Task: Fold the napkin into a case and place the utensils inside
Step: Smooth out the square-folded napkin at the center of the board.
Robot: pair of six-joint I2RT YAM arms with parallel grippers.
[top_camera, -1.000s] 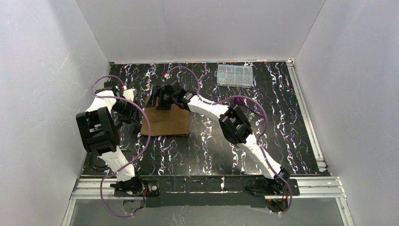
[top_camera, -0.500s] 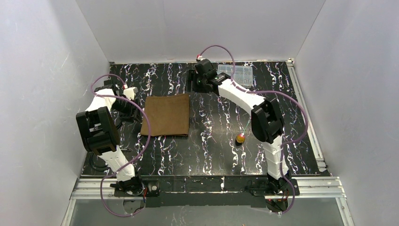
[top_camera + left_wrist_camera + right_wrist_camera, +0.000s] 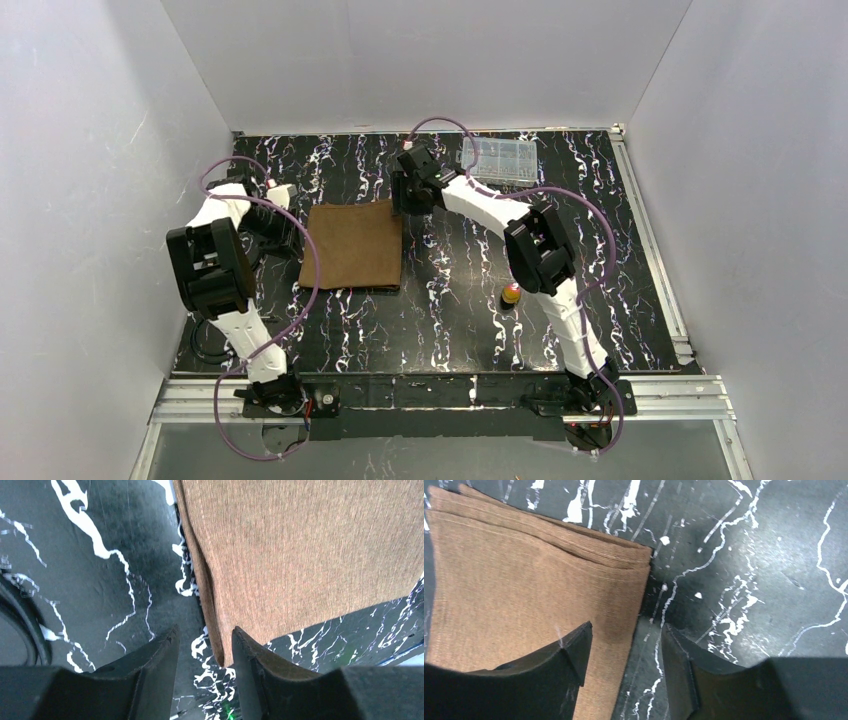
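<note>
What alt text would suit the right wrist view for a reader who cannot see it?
A folded brown napkin fills the left of the frame, its stacked layers showing along the top edge. The right gripper is open, its two black fingers straddling the napkin's right edge, over a black table veined with white.

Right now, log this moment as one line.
napkin: folded, flat on table | left gripper: open, straddling napkin's left edge | right gripper: open, straddling its right edge | orange-headed utensil: on table, right of napkin

No writing, label, brand or number can be read anywhere.
</note>
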